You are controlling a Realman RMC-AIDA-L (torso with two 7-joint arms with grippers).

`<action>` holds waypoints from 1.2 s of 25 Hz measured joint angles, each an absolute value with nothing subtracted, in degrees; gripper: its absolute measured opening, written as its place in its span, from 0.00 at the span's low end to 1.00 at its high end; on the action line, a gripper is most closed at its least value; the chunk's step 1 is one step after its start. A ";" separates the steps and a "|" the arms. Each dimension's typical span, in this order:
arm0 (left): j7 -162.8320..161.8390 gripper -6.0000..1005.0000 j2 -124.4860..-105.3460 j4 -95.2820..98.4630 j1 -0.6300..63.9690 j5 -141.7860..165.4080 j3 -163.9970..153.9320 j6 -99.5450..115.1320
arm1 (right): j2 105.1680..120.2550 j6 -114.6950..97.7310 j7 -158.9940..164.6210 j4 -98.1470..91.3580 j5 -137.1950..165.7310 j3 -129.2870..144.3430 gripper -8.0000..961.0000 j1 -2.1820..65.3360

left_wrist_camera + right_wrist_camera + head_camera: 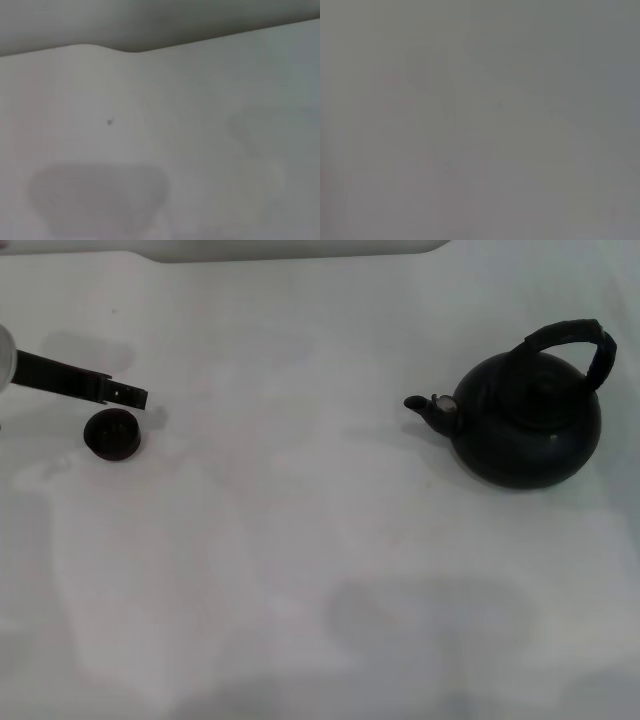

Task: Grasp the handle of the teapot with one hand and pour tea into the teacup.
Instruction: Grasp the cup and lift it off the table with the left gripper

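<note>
On the table's (300, 570) left, left gripper (130, 396) beside the teacup (111, 433), finger state indiscernible; teapot (525, 425) well right.

text: none legible | labels: none | numbers: none | signs: none

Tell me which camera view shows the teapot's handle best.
The head view: the handle arches clearly over the teapot at the table's right, with nothing gripping it. The left wrist view shows only bare table, and the right wrist view only a featureless grey; neither shows the handle.
</note>
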State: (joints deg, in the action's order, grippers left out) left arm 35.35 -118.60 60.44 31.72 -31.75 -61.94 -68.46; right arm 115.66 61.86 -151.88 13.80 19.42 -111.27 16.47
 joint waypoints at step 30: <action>33.10 0.89 -118.14 58.97 31.64 -31.81 -63.90 -71.74 | 115.66 62.00 -151.80 14.00 19.33 -111.36 0.89 16.43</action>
State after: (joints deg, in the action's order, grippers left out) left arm 33.10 -118.14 58.97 31.64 -31.81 -63.90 -71.74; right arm 115.66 62.00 -151.80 14.00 19.33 -111.36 16.43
